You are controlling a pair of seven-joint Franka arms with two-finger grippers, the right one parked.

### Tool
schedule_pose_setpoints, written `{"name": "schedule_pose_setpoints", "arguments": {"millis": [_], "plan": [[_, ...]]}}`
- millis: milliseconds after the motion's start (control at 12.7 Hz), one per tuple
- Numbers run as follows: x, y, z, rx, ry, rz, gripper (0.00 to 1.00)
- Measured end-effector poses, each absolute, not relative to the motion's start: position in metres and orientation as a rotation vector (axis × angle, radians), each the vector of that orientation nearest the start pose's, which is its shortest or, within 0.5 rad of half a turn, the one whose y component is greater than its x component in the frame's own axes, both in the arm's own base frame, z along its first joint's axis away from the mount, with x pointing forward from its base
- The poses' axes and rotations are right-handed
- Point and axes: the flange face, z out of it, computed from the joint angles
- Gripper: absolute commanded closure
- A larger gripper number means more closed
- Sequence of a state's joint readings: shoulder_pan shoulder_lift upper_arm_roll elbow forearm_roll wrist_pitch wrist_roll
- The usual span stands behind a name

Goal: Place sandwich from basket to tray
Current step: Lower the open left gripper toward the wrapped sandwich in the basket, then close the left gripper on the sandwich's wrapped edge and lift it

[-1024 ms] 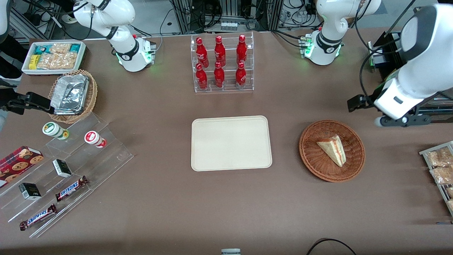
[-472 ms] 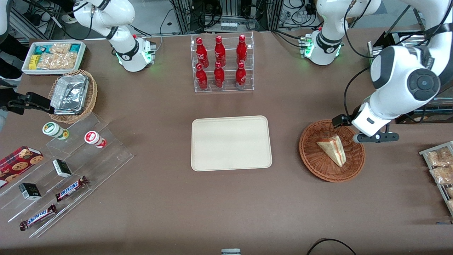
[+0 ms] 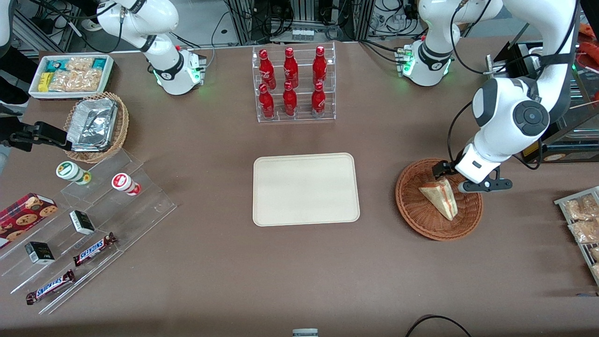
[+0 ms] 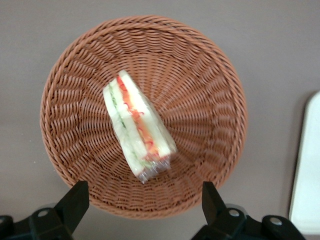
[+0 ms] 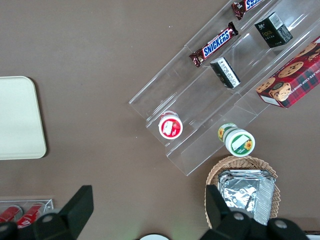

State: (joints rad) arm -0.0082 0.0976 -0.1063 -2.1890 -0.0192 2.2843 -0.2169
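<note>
The sandwich (image 3: 440,197), a clear-wrapped wedge of pale bread with red and green filling, lies in the round reddish-brown wicker basket (image 3: 412,210). In the left wrist view the sandwich (image 4: 137,130) lies near the middle of the basket (image 4: 210,100). My left gripper (image 3: 461,180) hangs above the basket's rim on the side farther from the front camera. It is open and empty, its fingers (image 4: 75,200) spread wide, apart from the sandwich. The cream-beige tray (image 3: 306,189) lies empty at the table's middle, beside the basket; its edge shows in the left wrist view (image 4: 307,170).
A clear rack of red bottles (image 3: 292,84) stands farther from the camera than the tray. Bagged snacks on a rack (image 3: 582,224) lie at the working arm's end. A clear stepped display (image 3: 89,224), a tan basket with foil containers (image 3: 96,126) and a white bin (image 3: 70,75) are toward the parked arm's end.
My left arm has come almost straight down over the basket. The sandwich, basket and tray have not moved.
</note>
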Motion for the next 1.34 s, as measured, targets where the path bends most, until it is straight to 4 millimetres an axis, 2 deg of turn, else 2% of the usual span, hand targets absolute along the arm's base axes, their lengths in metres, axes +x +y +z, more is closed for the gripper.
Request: {"name": "schedule_pose_setpoints", "arguments": {"millis": [630, 1102, 1339], "plan": [[0.547, -0.063, 0.303, -3.021, -0.942, 0.043, 0.0], [0.551, -0.063, 0.283, -3.0, -1.028, 0.035, 0.0], [0.552, -0.064, 0.265, -2.996, -1.037, 0.051, 0.0]]}}
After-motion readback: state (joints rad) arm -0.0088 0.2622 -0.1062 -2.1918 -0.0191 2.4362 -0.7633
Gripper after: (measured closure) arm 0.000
